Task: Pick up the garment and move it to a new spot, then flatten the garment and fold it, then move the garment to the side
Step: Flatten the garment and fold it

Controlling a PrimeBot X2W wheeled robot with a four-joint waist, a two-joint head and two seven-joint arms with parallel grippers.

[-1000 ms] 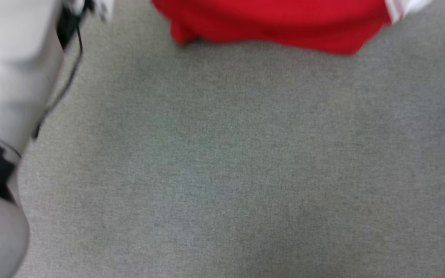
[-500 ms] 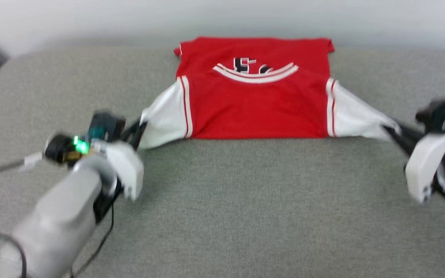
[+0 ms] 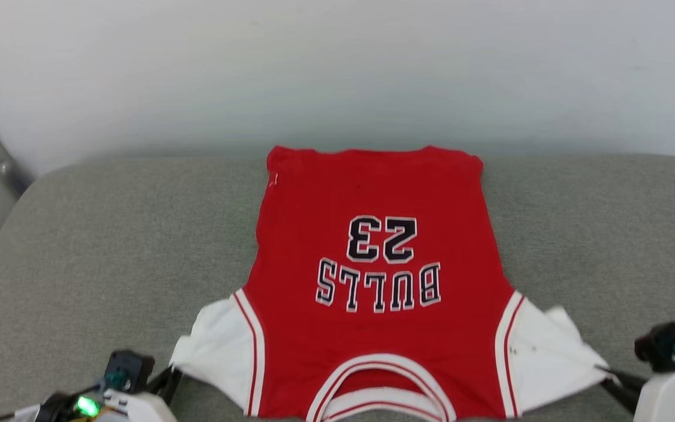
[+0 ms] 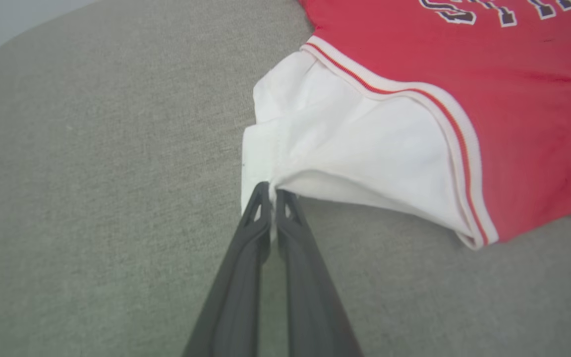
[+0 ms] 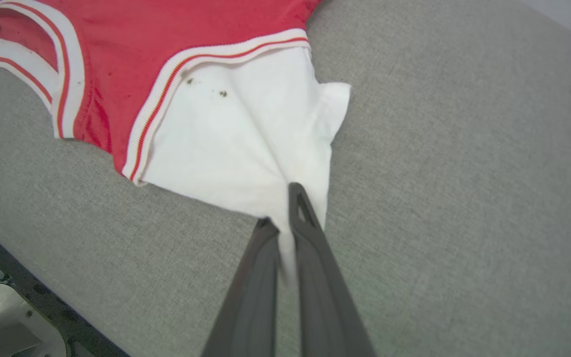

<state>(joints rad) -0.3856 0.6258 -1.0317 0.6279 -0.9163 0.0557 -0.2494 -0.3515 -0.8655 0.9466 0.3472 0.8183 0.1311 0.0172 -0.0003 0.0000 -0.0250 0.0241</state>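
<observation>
Flattening step in hand: red Bulls T-shirt (image 3: 372,252) lies print-up on grey fabric surface (image 3: 109,234), collar near, hem far. Left end effector (image 4: 271,191) clamps left white sleeve (image 4: 345,148); right end effector (image 5: 281,206) clamps right white sleeve (image 5: 236,144). Next, likely: tension sleeves evenly outward, lay flat, release, then fold.

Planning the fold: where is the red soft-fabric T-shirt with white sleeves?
The T-shirt lies central in the head view on the grey fabric cushion, hem toward the wall, sleeves pinched by the left pincer and right pincer.
</observation>
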